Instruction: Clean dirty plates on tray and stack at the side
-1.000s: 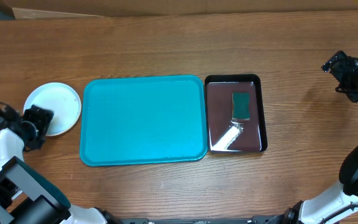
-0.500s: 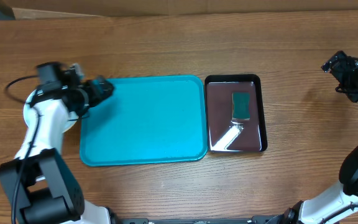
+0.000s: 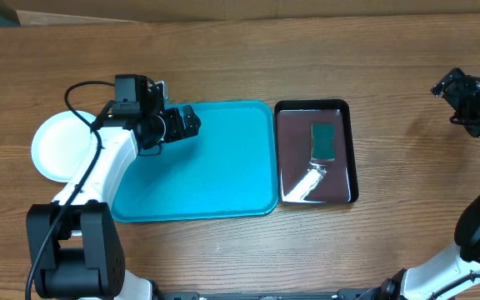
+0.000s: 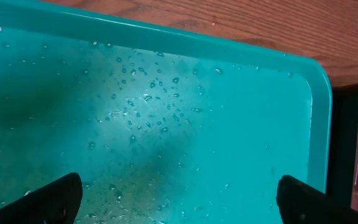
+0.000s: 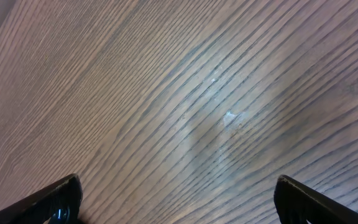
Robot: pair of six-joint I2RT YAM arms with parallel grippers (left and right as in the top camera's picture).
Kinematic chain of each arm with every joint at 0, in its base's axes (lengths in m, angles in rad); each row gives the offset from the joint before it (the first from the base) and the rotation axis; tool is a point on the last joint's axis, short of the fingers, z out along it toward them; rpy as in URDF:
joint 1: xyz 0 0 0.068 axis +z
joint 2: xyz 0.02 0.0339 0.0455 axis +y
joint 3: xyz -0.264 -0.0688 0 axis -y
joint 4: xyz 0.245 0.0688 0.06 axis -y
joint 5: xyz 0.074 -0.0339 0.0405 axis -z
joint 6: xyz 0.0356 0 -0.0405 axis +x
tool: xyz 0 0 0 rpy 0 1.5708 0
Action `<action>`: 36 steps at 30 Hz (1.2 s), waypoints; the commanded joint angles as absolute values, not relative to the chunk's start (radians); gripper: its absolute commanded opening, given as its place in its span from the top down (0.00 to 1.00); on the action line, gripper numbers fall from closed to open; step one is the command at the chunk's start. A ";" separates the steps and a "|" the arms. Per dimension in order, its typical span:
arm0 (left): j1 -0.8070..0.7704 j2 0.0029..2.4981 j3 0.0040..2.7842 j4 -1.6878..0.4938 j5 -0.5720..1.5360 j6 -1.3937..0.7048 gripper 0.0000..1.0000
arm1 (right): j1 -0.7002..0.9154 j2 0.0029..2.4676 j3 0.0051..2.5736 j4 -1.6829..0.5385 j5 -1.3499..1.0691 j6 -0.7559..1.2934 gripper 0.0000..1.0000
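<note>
The left gripper [image 3: 188,122] hangs over the far left part of the tray [image 3: 215,179], and its fingers [image 4: 48,202] are spread wide with nothing between them. The tray floor under it is bare but wet – many small water drops [image 4: 148,99] lie on it. A white plate [image 3: 57,150] sits on the table [image 3: 223,58] just beside the left edge of the tray; I cannot tell if more plates are under it. The black tray [image 3: 294,137] stands just beside the right edge of the turquoise one and holds a green sponge [image 3: 323,140]. The right gripper [image 3: 458,94] is well apart, above bare wood at the right side – also spread wide, holding nothing.
</note>
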State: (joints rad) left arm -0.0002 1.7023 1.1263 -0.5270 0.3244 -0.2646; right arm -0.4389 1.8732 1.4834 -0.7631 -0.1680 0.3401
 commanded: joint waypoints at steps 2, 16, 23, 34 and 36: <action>-0.005 1.706 1.143 -0.527 0.309 -0.247 0.00 | -0.440 1.864 1.499 -0.760 -0.165 0.344 0.00; -0.005 1.706 1.143 -0.526 0.304 -0.247 0.00 | -0.435 1.864 1.499 -0.760 -0.165 0.344 0.00; -0.005 1.706 1.143 -0.527 0.304 -0.247 0.00 | -0.367 1.843 1.499 -0.761 -0.165 0.345 0.00; -0.005 1.706 1.143 -0.526 0.304 -0.246 0.00 | -0.091 1.649 1.499 -0.760 -0.166 0.345 0.00; -0.005 1.706 1.143 -0.527 0.304 -0.247 0.00 | -0.045 1.611 1.499 -0.761 -0.166 0.345 0.00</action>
State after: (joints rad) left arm -0.0013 1.7023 1.1263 -0.5270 0.3134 -0.2615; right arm -0.0910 1.6962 1.4834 -0.7631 -0.1688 0.3401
